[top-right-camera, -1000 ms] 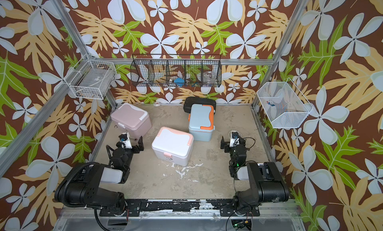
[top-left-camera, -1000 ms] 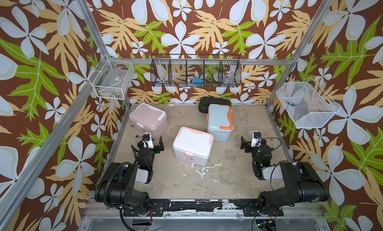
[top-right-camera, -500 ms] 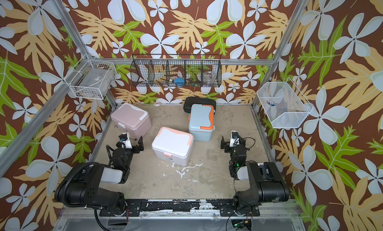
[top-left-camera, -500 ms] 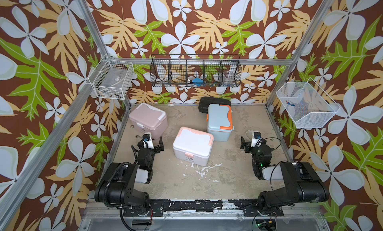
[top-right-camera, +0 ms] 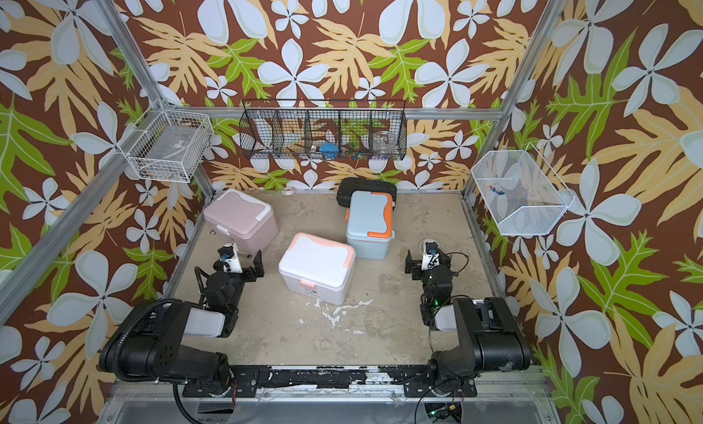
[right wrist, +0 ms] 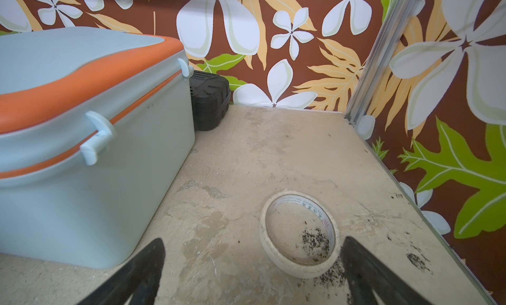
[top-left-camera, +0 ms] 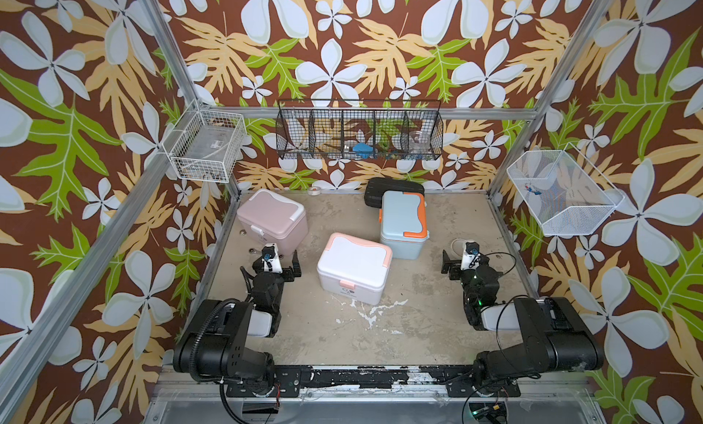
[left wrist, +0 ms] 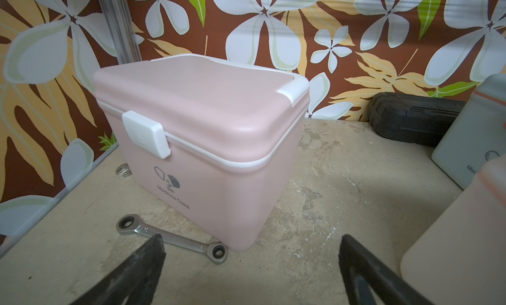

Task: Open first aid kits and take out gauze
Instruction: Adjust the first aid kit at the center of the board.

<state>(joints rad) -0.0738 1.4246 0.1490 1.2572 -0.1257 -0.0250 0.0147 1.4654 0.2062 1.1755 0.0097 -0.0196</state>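
Beige scuffed counter (top-left-camera: 437, 319) carries three first aid kits, lids shut: a white kit (top-left-camera: 353, 268) at centre, a blue kit (top-left-camera: 403, 222) in front of a black case (top-left-camera: 380, 186), and a pink kit (top-left-camera: 272, 220) far left. Left jaws, spread and empty, face the pink kit. Right jaws, likewise spread and empty, face a tape roll (right wrist: 298, 235). A wrench (left wrist: 175, 239) lies beside the pink kit.

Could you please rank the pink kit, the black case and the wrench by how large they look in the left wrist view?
1. pink kit, by far the largest.
2. black case, though it sits farther back and partly hidden.
3. wrench, about as long as the case looks, but much thinner.
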